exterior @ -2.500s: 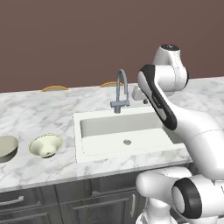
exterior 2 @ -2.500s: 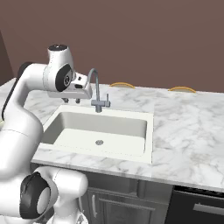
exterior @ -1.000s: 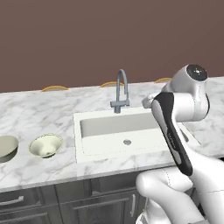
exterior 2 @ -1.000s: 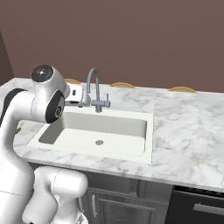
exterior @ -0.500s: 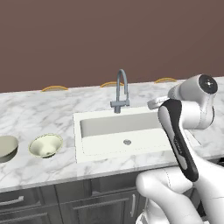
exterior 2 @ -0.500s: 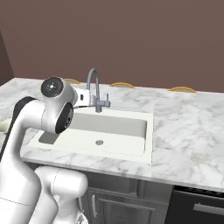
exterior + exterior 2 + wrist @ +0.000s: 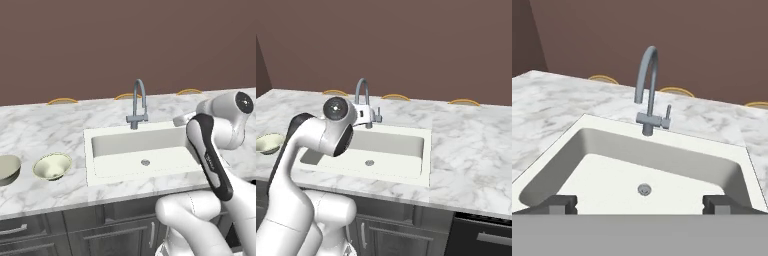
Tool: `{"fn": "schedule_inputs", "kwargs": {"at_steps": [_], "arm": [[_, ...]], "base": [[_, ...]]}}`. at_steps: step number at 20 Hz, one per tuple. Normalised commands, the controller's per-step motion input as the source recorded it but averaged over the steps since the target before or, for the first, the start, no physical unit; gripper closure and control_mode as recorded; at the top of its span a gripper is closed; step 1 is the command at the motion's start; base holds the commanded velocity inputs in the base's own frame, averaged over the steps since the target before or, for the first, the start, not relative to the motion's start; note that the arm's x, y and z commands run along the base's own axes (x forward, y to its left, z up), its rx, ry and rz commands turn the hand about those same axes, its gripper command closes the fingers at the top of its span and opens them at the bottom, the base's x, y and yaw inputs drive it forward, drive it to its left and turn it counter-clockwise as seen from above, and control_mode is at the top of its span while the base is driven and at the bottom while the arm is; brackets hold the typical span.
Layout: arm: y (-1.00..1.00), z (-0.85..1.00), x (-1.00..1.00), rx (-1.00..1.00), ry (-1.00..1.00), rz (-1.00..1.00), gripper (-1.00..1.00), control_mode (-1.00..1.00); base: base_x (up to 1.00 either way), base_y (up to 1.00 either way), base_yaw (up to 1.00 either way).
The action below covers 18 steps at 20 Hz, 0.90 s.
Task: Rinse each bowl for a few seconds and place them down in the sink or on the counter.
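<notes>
Where marble counter [image 7: 60, 130] dips: rectangular white sink [image 7: 107, 172], curved grey faucet [image 7: 138, 102].

Bench [image 7: 45, 130] looks like polished white marble with grey veining, smooth. Sink [image 7: 100, 150] matt white, ceramic-like, with a small metal drain [image 7: 644, 189]. Faucet [image 7: 648, 90] brushed grey metal, dull sheen. Cream bowl [image 7: 52, 166] glazed and smooth; grey-beige bowl [image 7: 7, 169] metallic-looking. Cabinets [image 7: 55, 235] dark grey, matt, with metal handles.
</notes>
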Motion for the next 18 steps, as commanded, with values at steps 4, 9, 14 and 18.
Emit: {"fn": "schedule_inputs", "kwargs": {"at_steps": [4, 9, 14, 18], "arm": [[-0.12, -0.12, 0.31, 0.00, -0.02, 0.07, -1.00, -1.00], [-0.08, -0.08, 0.25, 0.00, -0.07, 0.07, -1.00, -1.00], [-0.06, -0.09, 0.21, 0.00, -0.09, 0.06, -1.00, -1.00], [-0.01, -0.17, 0.20, 0.00, -0.12, 0.06, -1.00, -1.00]], "base": [[0.00, 0.00, 0.00], [0.00, 0.00, 0.00], [0.00, 0.00, 0.00], [0.00, 0.00, 0.00]]}}
